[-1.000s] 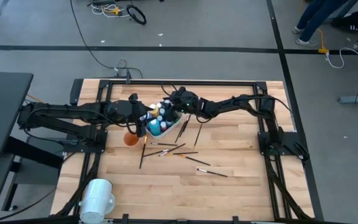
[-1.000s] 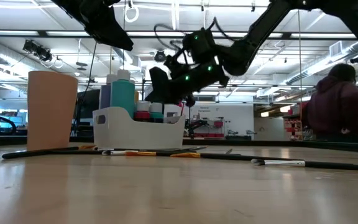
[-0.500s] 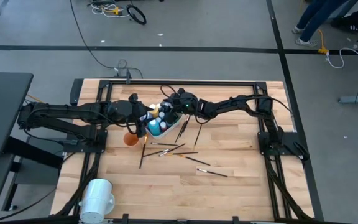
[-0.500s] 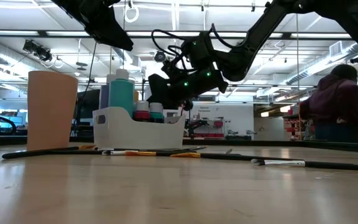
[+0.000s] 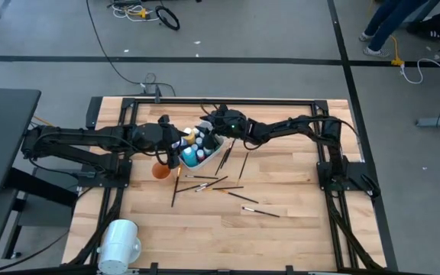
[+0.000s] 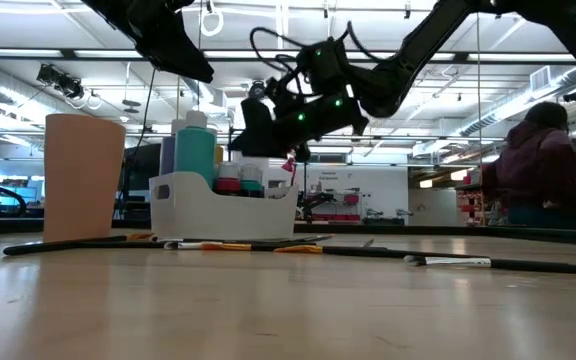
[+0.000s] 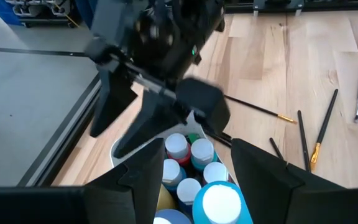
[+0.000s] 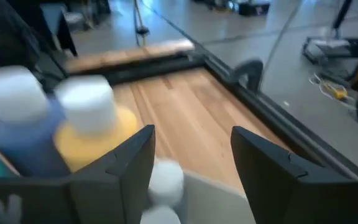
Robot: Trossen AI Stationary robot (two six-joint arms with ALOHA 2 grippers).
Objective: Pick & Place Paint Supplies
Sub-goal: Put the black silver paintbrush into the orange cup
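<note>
A white tub [image 5: 217, 147] stands mid-table, packed with upright white-capped paint bottles [image 7: 190, 163]: teal [image 6: 196, 150], red [image 6: 230, 178], blue [image 8: 23, 130] and yellow [image 8: 98, 130]. My right gripper [image 5: 207, 127] hangs open just above the tub's far end [image 6: 268, 140], with nothing between its fingers [image 8: 191, 134]. My left gripper [image 5: 176, 147] hovers open over the tub's left side; its fingers [image 7: 143, 174] stand apart above the caps. Several thin brushes [image 5: 214, 183] lie flat on the wood near the tub.
An orange cup [image 5: 159, 170] stands on the table just left of the tub, on its near side. A large white cylinder [image 5: 119, 243] lies at the near left corner. More brushes [image 5: 260, 211] lie toward the near right, with bare wood around them. A person [image 6: 538, 170] is in the room beyond.
My right gripper has opened and risen a little out of the tub's far end, where it sat low among the bottles a second ago. The tub, the bottles and the brushes have stayed put.
</note>
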